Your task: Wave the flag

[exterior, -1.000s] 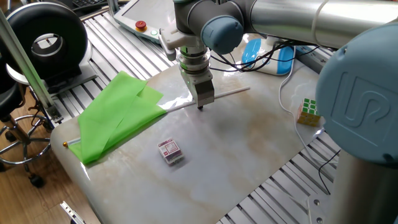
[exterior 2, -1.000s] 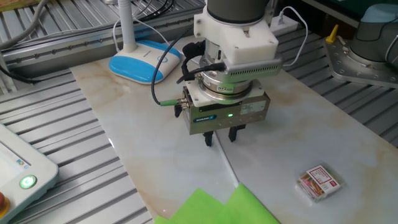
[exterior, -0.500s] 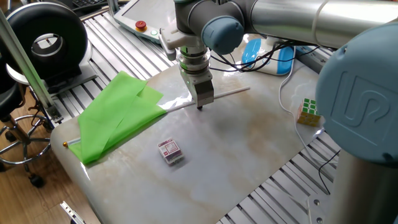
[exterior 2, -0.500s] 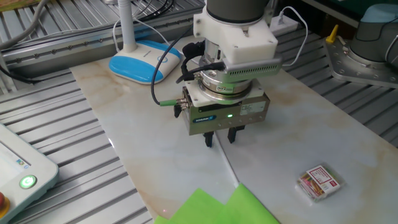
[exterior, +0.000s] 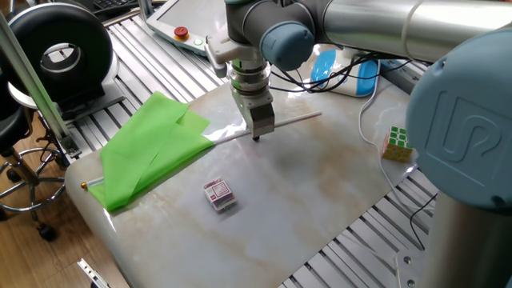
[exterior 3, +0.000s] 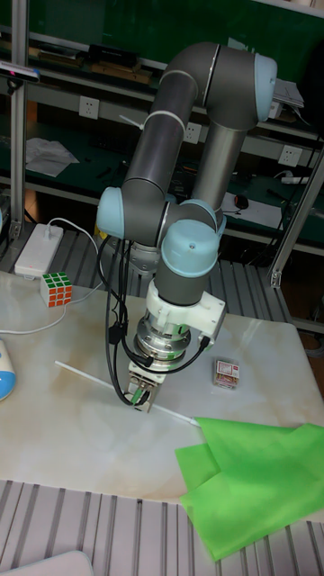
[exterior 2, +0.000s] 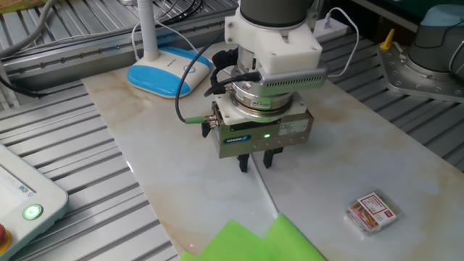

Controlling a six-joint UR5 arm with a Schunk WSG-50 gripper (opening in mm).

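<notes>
The flag lies flat on the marble table (exterior: 320, 192): its lime-green cloth (exterior: 152, 148) is spread at the left, and its slim white pole (exterior: 296, 118) runs out to the right. A small gold tip (exterior: 83, 186) shows at the cloth's far end. My gripper (exterior: 256, 138) points straight down onto the pole just past the cloth. In the other fixed view its fingers (exterior 2: 243, 163) stand on either side of the pole (exterior 2: 264, 196) with a small gap, so the gripper (exterior 2: 255, 161) is open. The tall view shows the gripper (exterior 3: 139, 402) on the pole (exterior 3: 85, 376) beside the cloth (exterior 3: 261, 490).
A small red-and-white box (exterior: 218, 194) lies in front of the cloth. A Rubik's cube (exterior: 397, 144) sits at the table's right edge near a white cable. A blue-and-white device (exterior 2: 163, 71) stands at the back, and a teach pendant (exterior: 180, 28) lies beyond the table.
The fingers seem to have drawn slightly closer around the pole. The arm and the flag have stayed where they were.
</notes>
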